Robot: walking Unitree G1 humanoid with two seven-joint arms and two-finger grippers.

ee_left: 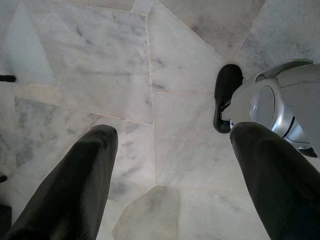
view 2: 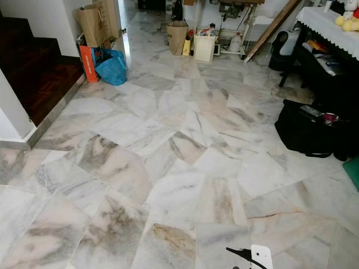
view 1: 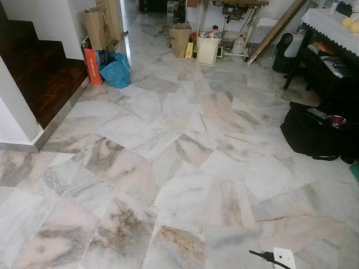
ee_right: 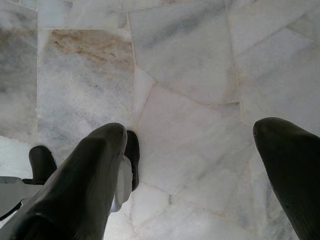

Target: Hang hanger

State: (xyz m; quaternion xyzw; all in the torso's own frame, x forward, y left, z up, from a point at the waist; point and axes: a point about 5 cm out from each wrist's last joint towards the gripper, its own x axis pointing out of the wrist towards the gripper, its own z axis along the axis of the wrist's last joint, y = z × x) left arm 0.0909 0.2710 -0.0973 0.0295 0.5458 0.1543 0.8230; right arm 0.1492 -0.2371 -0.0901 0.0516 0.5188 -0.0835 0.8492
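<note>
Hanging released over marble floor (view 1: 185,168), left end effector (ee_left: 170,150) and right end effector (ee_right: 195,150) grasp nothing.

Grey-veined white marble floor (view 1: 185,168). Blue plastic bag (view 1: 116,70) beside orange carton (view 1: 92,66), near dark wooden stairs (view 1: 39,73). Black fabric bag (view 1: 314,131) on floor beneath lace-covered desk (view 1: 331,25).

Head stereo pair looks forward-down over marble floor (view 1: 185,168); blue bag (view 1: 116,70) upper left in both eyes. Wrist cameras point straight down, close above same floor, between open black fingers (ee_left: 80,190).
</note>
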